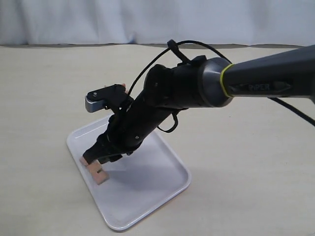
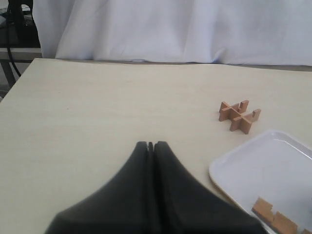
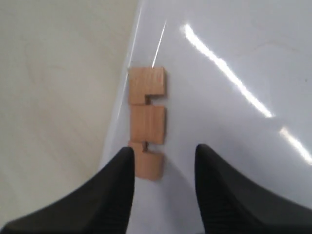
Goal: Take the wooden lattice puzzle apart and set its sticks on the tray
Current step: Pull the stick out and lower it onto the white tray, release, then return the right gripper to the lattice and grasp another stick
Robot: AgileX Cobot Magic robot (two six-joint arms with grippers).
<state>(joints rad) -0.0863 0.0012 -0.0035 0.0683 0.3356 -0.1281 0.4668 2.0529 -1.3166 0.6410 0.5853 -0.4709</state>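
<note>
Beige table [image 2: 97,97] | left jaws closed | right jaws parted near stick [image 3: 146,122] | puzzle [image 2: 239,116]: left wrist view only

A robotics lab is indicated by a beige table [image 1: 246,196], a white curtain [image 1: 147,19] hung at 12 o'clock and a black robot arm [image 1: 266,81].

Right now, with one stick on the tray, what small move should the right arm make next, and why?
Probably lift the right gripper straight up off the tray. Its jaws stand open, and the stick lies released by the rim, while the rest of the wooden lattice puzzle sits on the table, interlocked.
</note>
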